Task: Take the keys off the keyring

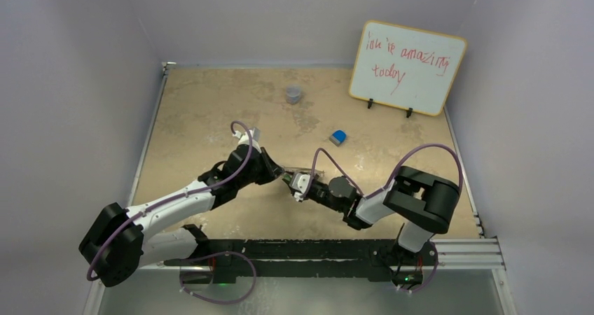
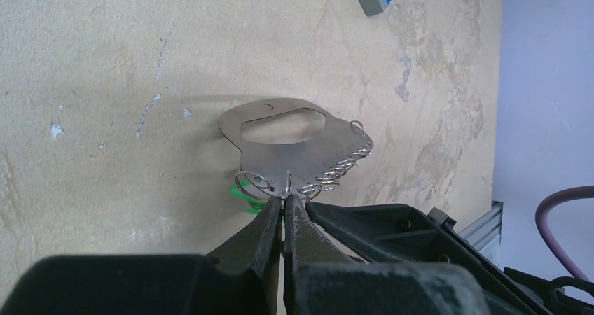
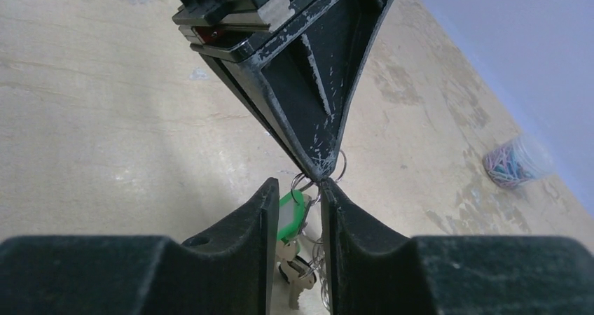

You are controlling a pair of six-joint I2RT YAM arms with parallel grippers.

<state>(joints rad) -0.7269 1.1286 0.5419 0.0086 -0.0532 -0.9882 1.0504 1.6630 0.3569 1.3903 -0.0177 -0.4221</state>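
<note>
**Left gripper** (image 2: 286, 197): clenched tight on the near rim of the keyring (image 2: 308, 154). It is judged to act as an anchor, holding the plate clear of the table (image 2: 105, 84) so the other arm can strip it.

**Keyring:** flat plate, tilted up nearly on edge, between the two grippers near the table's middle. Its long axis runs across the left fingers, and the slotted side points away from them.

**Keys** (image 3: 292, 213): hang from the gripped rim, blades downward.

**Right gripper** (image 3: 299, 185): jaws straddle a green key head with a gap showing. It has no grasp yet.
</note>
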